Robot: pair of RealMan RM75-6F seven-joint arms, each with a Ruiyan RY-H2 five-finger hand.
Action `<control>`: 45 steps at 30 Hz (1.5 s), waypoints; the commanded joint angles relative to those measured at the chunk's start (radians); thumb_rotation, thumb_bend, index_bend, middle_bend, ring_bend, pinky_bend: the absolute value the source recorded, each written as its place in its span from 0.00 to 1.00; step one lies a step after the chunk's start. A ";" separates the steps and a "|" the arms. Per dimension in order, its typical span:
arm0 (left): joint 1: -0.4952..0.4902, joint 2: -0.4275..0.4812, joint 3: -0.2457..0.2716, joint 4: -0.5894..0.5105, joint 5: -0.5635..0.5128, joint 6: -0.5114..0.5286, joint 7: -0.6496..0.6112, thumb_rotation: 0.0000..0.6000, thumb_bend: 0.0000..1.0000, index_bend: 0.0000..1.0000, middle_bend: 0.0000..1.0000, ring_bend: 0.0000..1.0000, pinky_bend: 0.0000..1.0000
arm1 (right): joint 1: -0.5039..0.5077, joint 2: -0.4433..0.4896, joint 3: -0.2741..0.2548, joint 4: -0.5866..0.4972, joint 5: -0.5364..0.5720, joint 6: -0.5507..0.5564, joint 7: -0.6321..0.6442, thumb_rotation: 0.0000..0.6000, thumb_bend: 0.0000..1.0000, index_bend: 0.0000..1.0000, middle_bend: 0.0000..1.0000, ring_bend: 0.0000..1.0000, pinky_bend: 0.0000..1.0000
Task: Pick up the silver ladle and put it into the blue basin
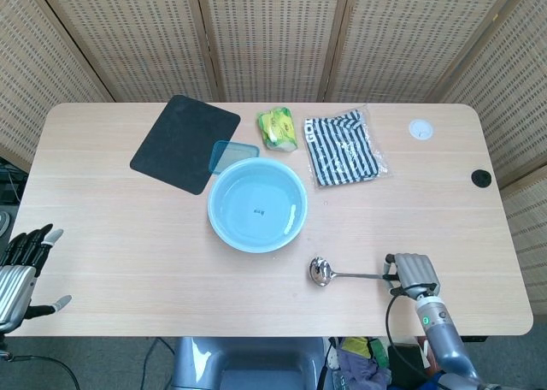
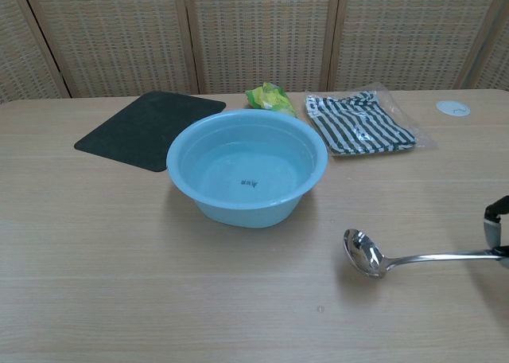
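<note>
The silver ladle (image 1: 321,272) lies low over the table's front right, its bowl toward the blue basin (image 1: 213,212) and its handle running right. My right hand (image 1: 413,273) grips the handle's far end. In the chest view the ladle (image 2: 364,254) shows in front of and to the right of the basin (image 2: 238,209), and only a sliver of the right hand (image 2: 498,224) shows at the frame's edge. The basin holds nothing. My left hand (image 1: 21,268) hangs off the table's front left corner, fingers apart and holding nothing.
A black mat (image 1: 184,142) and a teal lid (image 1: 232,156) lie behind the basin on the left. A green packet (image 1: 278,127), a bagged striped cloth (image 1: 344,148) and a white disc (image 1: 420,130) sit at the back. A black grommet (image 1: 481,178) marks the right edge.
</note>
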 commanded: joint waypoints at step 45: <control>-0.050 -0.020 -0.038 0.002 -0.115 -0.083 0.036 1.00 0.00 0.00 0.00 0.00 0.00 | 0.666 0.298 0.119 -0.100 0.439 -0.282 -0.238 1.00 0.83 0.81 1.00 0.96 1.00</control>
